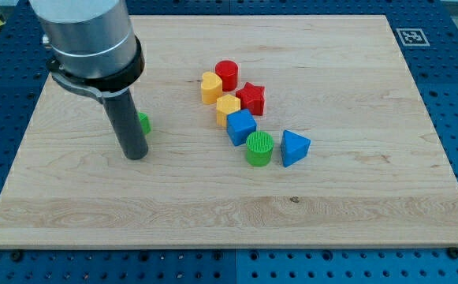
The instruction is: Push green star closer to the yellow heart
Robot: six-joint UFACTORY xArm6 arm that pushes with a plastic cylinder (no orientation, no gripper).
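The wooden board [213, 213] is lying on a blue perforated table [457, 95], with a printed marker tag [411, 36] sitting at the board's top right corner.

View's left: the arm's grey housing [87, 35] is coming down from the top left corner and narrowing into the dark rod [128, 122]. My tip [135, 155] is resting on the board left of centre. No claw on this rig, so no wide/narrow/holding state to give; the rod is holding nothing.

The green star [144, 123] is sitting just behind the rod, on its right side, mostly hidden. Only a small green sliver is showing, so the star shape is not readable. Whether rod and block are touching, cannot tell; they are at least just beside each other. My tip is ending slightly below and left of that sliver.

Centre cluster, well apart from the green star, to its right:
- yellow heart [210, 87] is sitting at the cluster's upper left, touching or nearly touching the red cylinder [227, 74] above right of it.
- yellow block [228, 107], shape unclear, is sitting just below the heart.
- red star [251, 98] is sitting just right of that yellow block.
- blue cube [240, 126] is sitting below both.
- green cylinder [259, 149] is standing just below right of the cube.
- blue triangular block [294, 147] is lying rightmost, just beside the green cylinder.
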